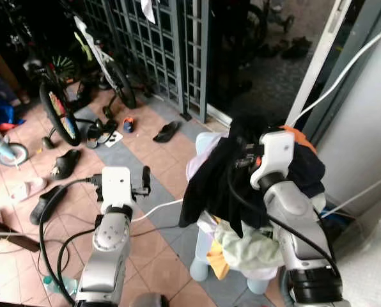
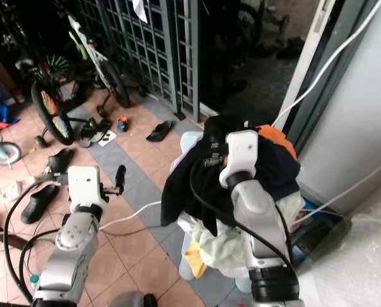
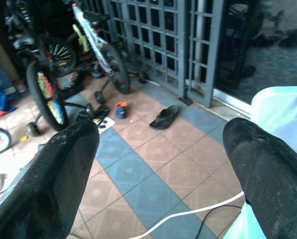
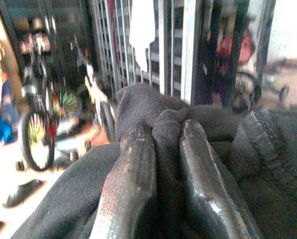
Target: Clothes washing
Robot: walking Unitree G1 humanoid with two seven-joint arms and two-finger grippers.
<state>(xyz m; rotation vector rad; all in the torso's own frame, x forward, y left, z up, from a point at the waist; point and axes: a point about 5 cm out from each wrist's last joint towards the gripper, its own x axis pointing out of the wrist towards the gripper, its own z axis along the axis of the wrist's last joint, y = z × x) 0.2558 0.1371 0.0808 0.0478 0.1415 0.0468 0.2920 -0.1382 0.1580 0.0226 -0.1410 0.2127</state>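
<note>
A pale stool (image 1: 206, 142) heaped with clothes stands on the tiled floor before me. My right gripper (image 4: 161, 164) is shut on a fold of a black garment (image 1: 209, 185), lifted above the heap so that it drapes down the stool's left side. Under it lie a pale green cloth (image 1: 245, 249) and an orange piece (image 1: 297, 134). My left gripper (image 3: 158, 164) is open over the floor to the left of the stool, its fingertips (image 1: 146, 178) holding nothing.
Bicycles (image 1: 59, 109) lean at the far left by a metal grille gate (image 1: 171, 45). Sandals and slippers (image 1: 166, 132) lie scattered on the tiles. A white cable (image 1: 158, 210) and black cables cross the floor. A grey wall (image 1: 363, 147) stands at right.
</note>
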